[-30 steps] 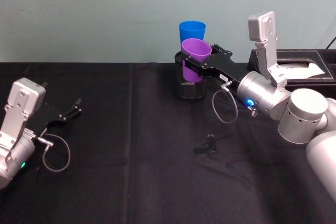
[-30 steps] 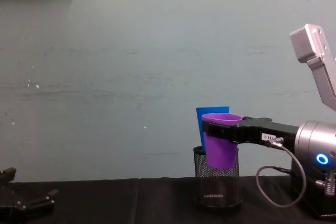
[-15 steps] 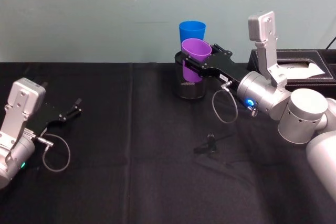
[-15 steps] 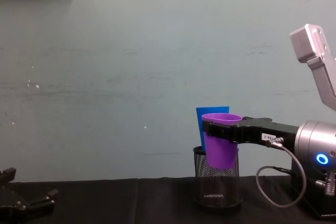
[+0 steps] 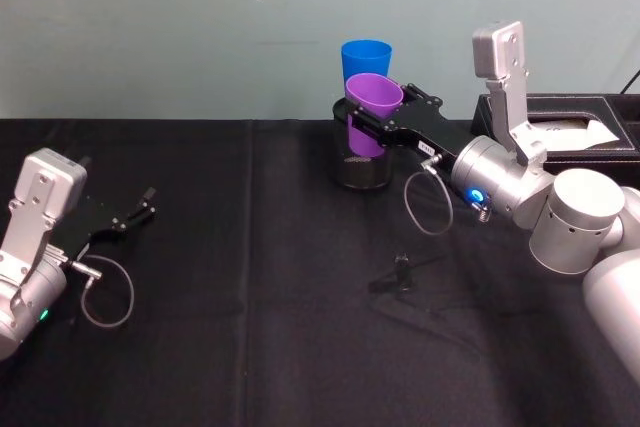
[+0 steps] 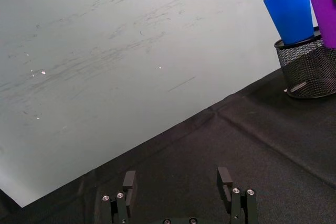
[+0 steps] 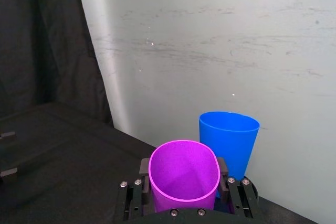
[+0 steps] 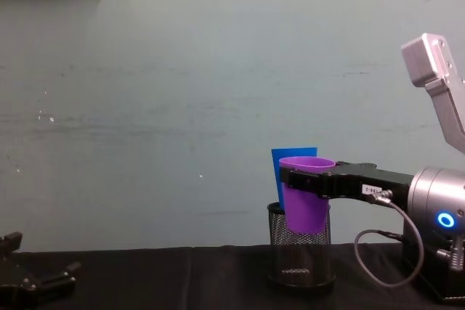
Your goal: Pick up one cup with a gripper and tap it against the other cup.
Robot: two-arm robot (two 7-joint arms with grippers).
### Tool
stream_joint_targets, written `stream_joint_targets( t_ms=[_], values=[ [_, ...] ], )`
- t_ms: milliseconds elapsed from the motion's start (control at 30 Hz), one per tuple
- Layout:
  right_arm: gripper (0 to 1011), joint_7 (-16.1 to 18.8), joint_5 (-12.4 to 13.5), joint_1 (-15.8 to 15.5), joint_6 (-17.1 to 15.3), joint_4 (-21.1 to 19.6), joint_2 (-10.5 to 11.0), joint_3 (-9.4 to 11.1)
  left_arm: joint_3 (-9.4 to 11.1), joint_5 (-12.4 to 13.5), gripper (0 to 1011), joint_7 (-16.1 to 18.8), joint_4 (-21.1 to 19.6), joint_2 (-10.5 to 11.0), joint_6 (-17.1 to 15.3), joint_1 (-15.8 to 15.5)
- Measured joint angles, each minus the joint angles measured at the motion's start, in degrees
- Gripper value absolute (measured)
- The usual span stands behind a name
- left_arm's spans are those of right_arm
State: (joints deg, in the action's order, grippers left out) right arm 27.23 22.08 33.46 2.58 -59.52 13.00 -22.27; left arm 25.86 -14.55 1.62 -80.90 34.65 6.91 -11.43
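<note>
My right gripper (image 5: 368, 119) (image 8: 305, 183) (image 7: 181, 179) is shut on the purple cup (image 5: 371, 107) (image 8: 304, 205) (image 7: 184, 174), holding it upright in the air just in front of a black wire-mesh pen holder (image 5: 362, 162) (image 8: 300, 252). The blue cup (image 5: 366, 58) (image 8: 289, 161) (image 7: 231, 140) (image 6: 294, 11) stands on top of that holder right behind the purple cup; whether the two touch I cannot tell. Far to the left, my left gripper (image 5: 140, 209) (image 6: 178, 182) rests open near the table, nothing between its fingers.
A small black clamp-like piece (image 5: 400, 272) lies on the black tablecloth (image 5: 270, 297) in front of the holder. A black box (image 5: 590, 127) sits at the back right. A pale green wall (image 8: 182, 92) stands close behind the table.
</note>
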Motion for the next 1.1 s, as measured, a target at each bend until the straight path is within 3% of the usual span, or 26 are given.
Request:
stream_joint_targets(
  t_ms=[533,867,1100],
  values=[
    [717,0.28,0.46,-0.21,-0.12,0.1,-0.42,0.27,0.0,0.0,1000,0.0,0.0,0.0,0.0,0.0],
    [717,0.39,0.98,-2.73,-0.03,-1.65,-0.45,0.31,0.0,0.0,1000,0.0,0.0,0.0,0.0,0.0],
    [717,0.21,1.27,-5.1,-0.04,-4.99,0.45,0.57,0.0,0.0,1000,0.0,0.0,0.0,0.0,0.0]
  ],
)
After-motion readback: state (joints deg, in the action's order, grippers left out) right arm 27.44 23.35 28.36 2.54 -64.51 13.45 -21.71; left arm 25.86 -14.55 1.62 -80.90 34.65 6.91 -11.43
